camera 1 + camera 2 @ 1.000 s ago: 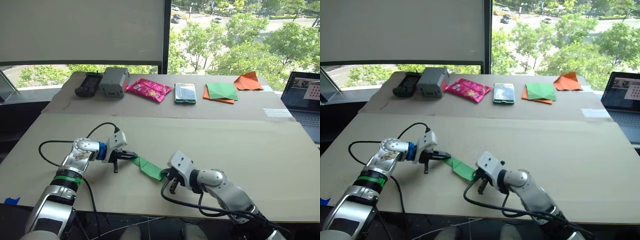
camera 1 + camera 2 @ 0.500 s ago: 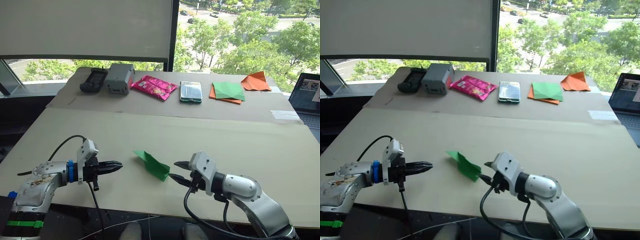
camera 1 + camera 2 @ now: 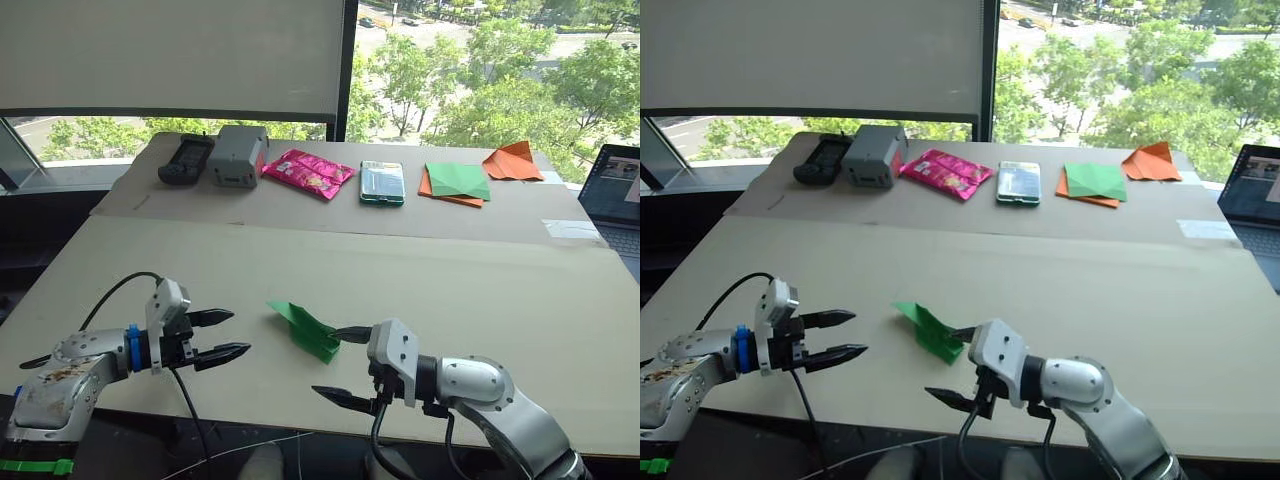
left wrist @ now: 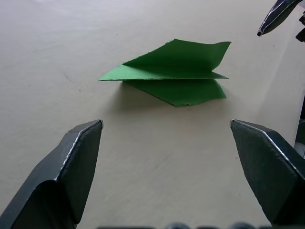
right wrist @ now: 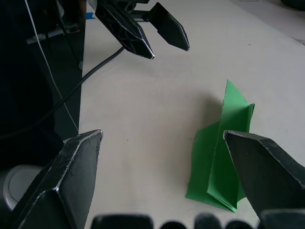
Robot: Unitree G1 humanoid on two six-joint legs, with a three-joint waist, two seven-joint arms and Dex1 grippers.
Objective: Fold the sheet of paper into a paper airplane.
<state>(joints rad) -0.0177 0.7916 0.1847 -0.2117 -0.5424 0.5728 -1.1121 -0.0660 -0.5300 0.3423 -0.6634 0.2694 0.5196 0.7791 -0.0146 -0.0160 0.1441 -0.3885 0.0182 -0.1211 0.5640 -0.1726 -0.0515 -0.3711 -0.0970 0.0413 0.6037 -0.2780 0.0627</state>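
Observation:
The green paper airplane (image 3: pixel 307 329) lies free on the tan table near its front edge, a slim pointed wedge with a raised fin (image 4: pixel 181 55). Its point faces my left gripper. My left gripper (image 3: pixel 224 334) hovers a short way to the left of it, open and empty. On the plane's right, my right gripper (image 3: pixel 344 366) is also open, its upper finger tip close to the wide end of the plane (image 5: pixel 220 157). Neither gripper touches the paper.
Along the table's far side lie a black device (image 3: pixel 184 160), a grey box (image 3: pixel 236 156), a pink packet (image 3: pixel 307 174), a small flat case, a green-and-orange pair of sheets (image 3: pixel 455 184) and an orange paper plane (image 3: pixel 513 162). A laptop (image 3: pixel 612 195) stands at the right edge.
Both grippers have opened wide and let go of the green plane, which now rests on the table. Both arms have drawn back toward the front edge. The camera view has shifted.

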